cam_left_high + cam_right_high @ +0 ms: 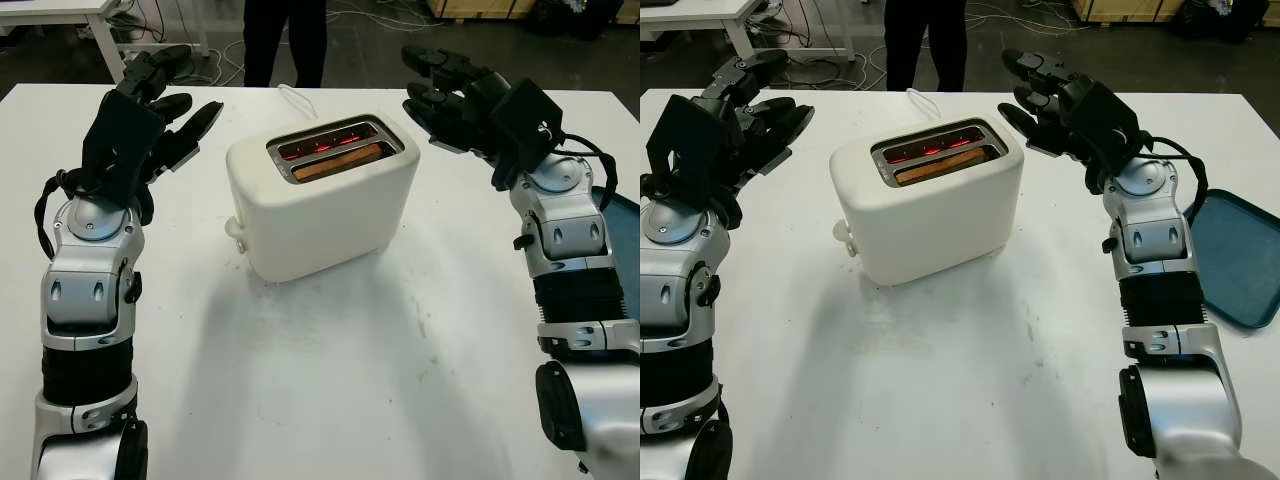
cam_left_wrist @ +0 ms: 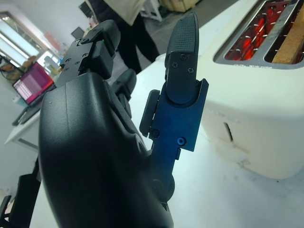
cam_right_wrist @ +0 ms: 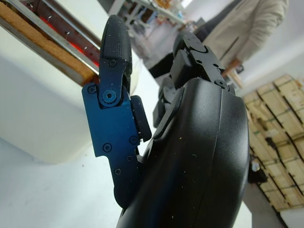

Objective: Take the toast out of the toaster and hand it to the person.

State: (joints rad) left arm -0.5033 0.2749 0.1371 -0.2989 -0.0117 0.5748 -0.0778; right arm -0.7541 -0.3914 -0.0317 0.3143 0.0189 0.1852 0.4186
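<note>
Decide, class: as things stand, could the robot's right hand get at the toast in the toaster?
Probably yes. The right hand is open beside the toaster, near its top; nothing lies between it and the toast in the nearer slot. But the toast sits low, leaving little to grip.
</note>
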